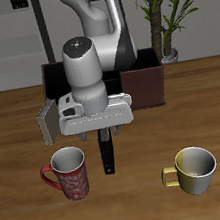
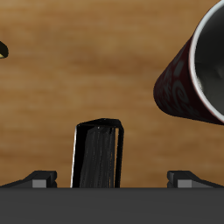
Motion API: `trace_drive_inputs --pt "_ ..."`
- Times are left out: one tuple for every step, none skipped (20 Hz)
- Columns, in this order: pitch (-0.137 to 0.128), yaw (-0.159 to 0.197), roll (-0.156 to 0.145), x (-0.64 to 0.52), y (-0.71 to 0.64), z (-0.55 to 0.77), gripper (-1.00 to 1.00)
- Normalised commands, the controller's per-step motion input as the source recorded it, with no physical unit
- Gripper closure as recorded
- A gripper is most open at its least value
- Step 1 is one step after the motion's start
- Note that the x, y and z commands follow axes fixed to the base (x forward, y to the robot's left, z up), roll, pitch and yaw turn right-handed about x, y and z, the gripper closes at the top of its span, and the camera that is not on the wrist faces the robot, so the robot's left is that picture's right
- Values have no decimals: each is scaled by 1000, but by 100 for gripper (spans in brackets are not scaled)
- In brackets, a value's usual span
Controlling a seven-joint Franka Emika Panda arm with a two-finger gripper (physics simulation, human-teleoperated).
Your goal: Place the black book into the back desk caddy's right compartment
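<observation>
The black book [image 1: 108,155] is on the wooden table between the two mugs, directly under my gripper [image 1: 105,135]. In the wrist view the book [image 2: 98,156] shows as a narrow glossy black block between my fingertips [image 2: 39,179], which stand wide apart and clear of it. The gripper [image 2: 114,179] is open and holds nothing. The back desk caddy [image 1: 143,84], a low dark maroon box, stands at the table's back behind my arm. My arm hides most of its interior, so I cannot make out its compartments.
A red patterned mug [image 1: 69,175] stands beside the book and also shows in the wrist view [image 2: 188,74]. A yellow-olive mug [image 1: 193,169] stands nearer the front edge. A grey textured book [image 1: 46,121] leans beside my gripper. A potted plant [image 1: 162,17] stands behind the caddy.
</observation>
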Motion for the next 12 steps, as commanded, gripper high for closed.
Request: trace_drive_inputs --pt "28 35 37 26 59 -174 -100" --pt "34 -8 4 -2 35 -165 -100" --pt "0 0 0 0 0 0 -100" --pt "46 42 43 16 256 -395 -100" --pt "32 -21 3 9 65 -107 -100" --pt "27 -6 36 67 141 -182 -100" --pt "70 38 56 142 182 -348 -100" --pt "-6 1 -43 -42 -21 -71 -100" --pt "59 7 14 157 104 -335 -100" --pt "28 1 28 -59 34 -78 100" --pt "0 0 0 -58 -16 4 100" --pt "16 42 22 75 96 -263 100"
